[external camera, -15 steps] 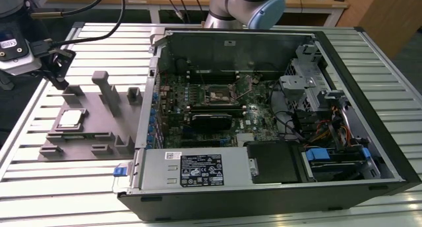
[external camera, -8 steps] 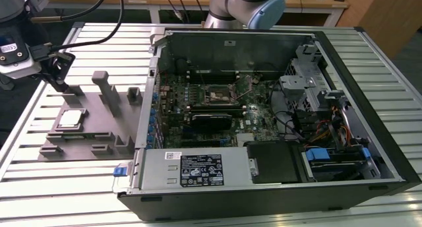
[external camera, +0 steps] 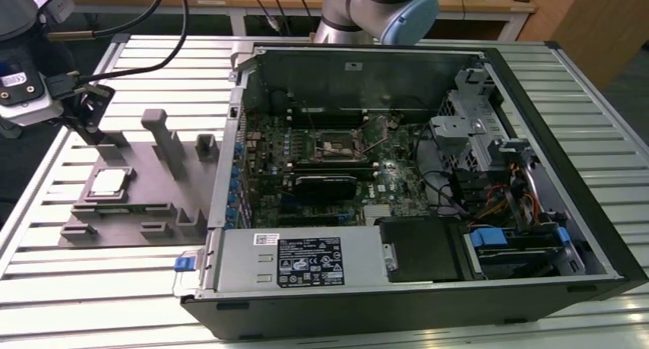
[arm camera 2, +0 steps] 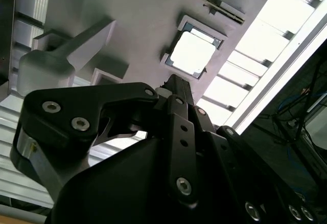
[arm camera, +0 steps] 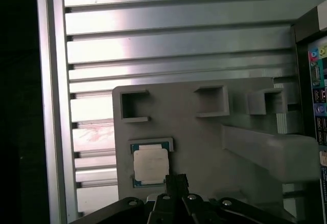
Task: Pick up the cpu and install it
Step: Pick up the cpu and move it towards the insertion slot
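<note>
Silver-topped cpu [external camera: 109, 183] is seated in the grey holder [external camera: 152, 193], left of centre in the exterior view; the gripper [external camera: 94, 128], closed on nothing, is held just above it, upper left.

Print on power supply label [external camera: 309, 262] unreadable.

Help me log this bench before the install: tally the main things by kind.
cpu: 1
grey holder plate: 1
open computer case: 1
robot hand: 1
Total: 4
</note>
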`<state>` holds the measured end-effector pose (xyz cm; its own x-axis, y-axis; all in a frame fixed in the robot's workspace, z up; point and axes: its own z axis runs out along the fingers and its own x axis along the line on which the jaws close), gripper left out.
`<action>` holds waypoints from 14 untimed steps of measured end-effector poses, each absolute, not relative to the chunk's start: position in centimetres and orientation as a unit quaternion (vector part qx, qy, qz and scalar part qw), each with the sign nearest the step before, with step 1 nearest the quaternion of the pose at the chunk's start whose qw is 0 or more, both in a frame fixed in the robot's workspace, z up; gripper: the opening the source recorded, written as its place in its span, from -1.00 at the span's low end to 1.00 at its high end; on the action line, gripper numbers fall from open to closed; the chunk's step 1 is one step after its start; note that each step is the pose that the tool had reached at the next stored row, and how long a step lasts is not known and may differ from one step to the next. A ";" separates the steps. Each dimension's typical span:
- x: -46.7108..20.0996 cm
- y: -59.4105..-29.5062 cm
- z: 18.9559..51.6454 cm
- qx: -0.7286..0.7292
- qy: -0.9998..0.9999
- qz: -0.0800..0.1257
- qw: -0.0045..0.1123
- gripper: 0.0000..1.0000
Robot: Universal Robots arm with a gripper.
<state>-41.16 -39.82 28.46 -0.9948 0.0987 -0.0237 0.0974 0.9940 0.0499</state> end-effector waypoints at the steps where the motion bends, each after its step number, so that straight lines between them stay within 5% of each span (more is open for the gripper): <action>1: -41.2 -39.8 28.4 0.049 0.998 0.024 0.013 -0.79; 14: -41.5 -39.8 27.5 0.049 0.998 0.024 0.013 -0.79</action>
